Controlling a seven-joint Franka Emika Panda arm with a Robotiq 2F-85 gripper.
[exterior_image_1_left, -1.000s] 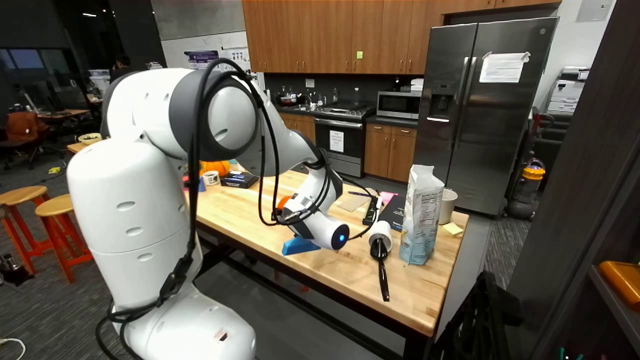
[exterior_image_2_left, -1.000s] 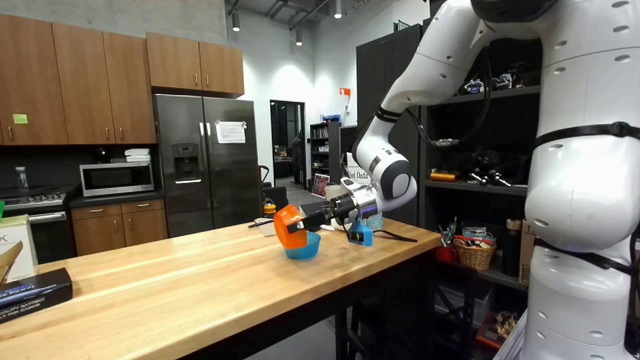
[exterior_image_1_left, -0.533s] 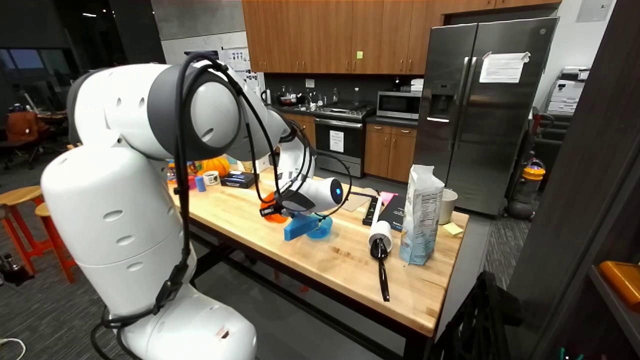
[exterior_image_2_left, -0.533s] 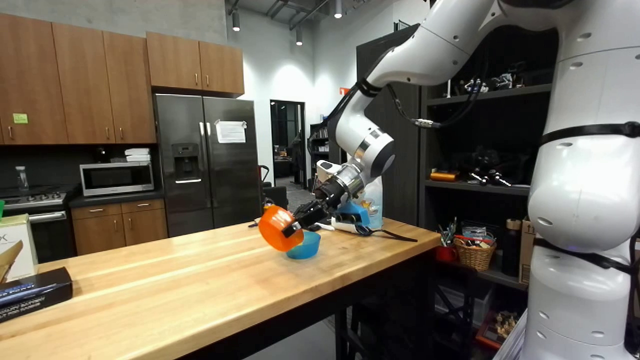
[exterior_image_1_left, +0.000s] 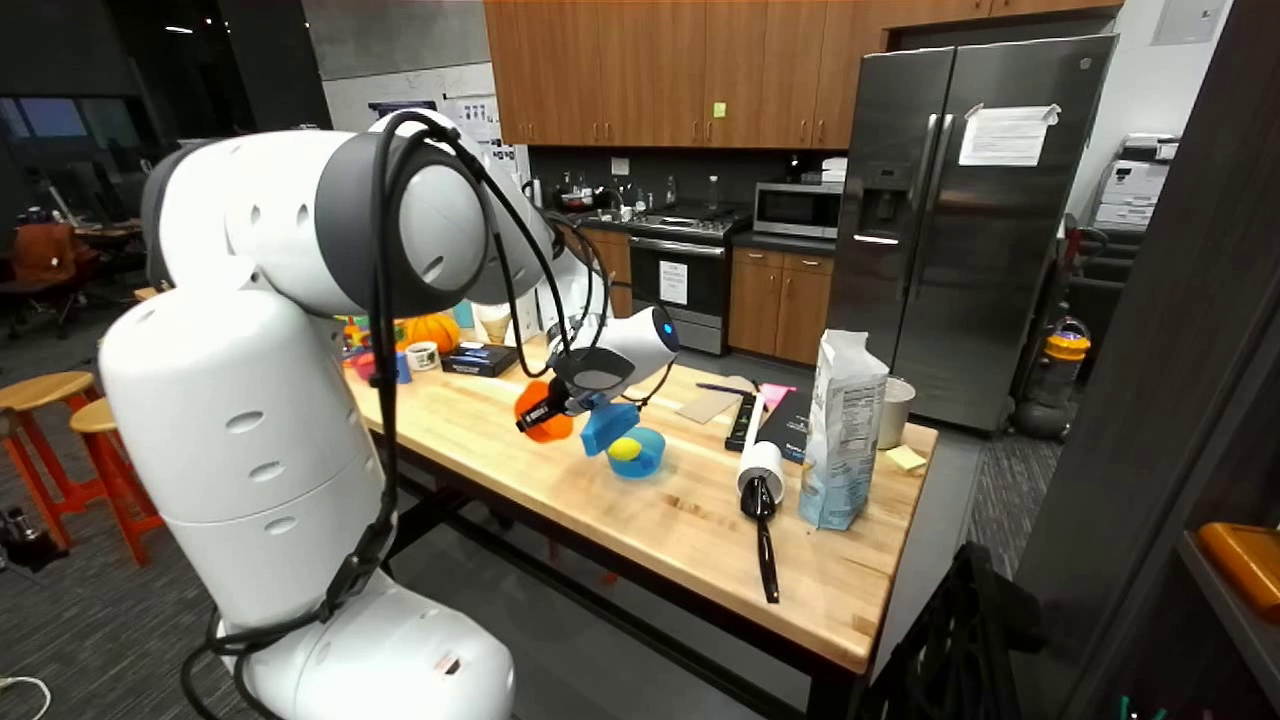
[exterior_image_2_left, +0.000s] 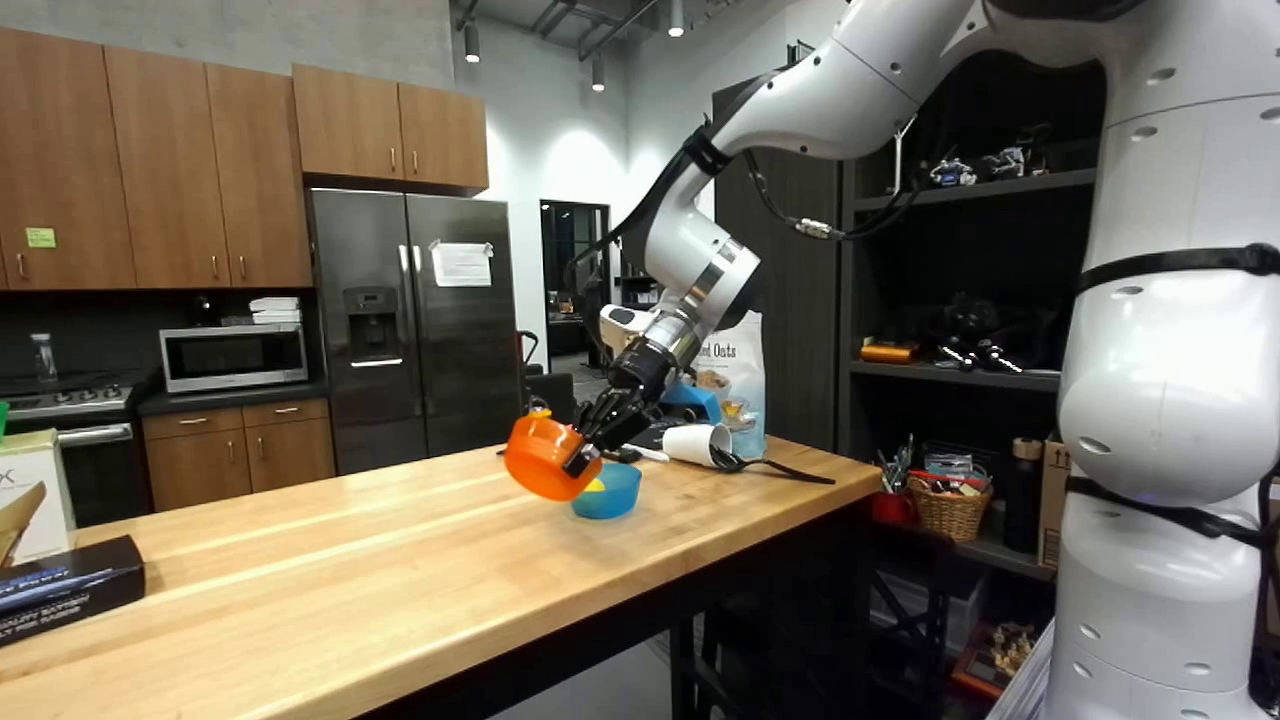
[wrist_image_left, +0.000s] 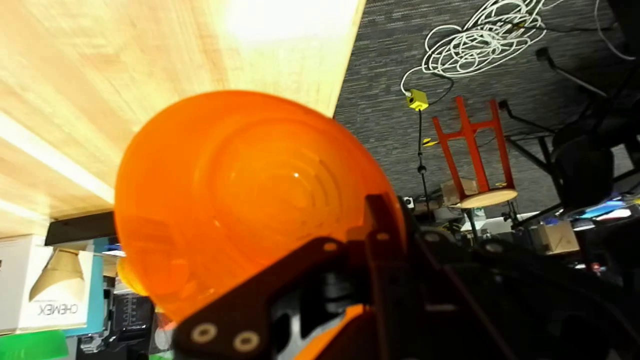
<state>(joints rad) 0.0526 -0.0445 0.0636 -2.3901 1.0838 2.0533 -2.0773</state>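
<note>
Pinching an orange bowl (exterior_image_2_left: 540, 465) by its rim, my end effector (exterior_image_2_left: 581, 459) holds it raised and tilted. Near it, a blue bowl (exterior_image_2_left: 618, 492) stands upright, a rounded yellow thing (exterior_image_1_left: 625, 449) inside. Farther off, a white cup (exterior_image_1_left: 762, 460) lies on its side, black spoon (exterior_image_1_left: 767, 560) at its mouth, near an oats bag (exterior_image_2_left: 742, 395). Beneath is the wooden table (exterior_image_2_left: 350, 570); beyond, a stove (exterior_image_1_left: 680, 315) and fridge (exterior_image_1_left: 975, 240).

I stood in an office or lab kitchen. A fridge (exterior_image_1_left: 975, 250), stove (exterior_image_1_left: 706, 283) and microwave (exterior_image_2_left: 234, 357) showed the kitchen; a printer (exterior_image_1_left: 1138, 187) and a desk chair (exterior_image_1_left: 45, 255) showed the workplace.
</note>
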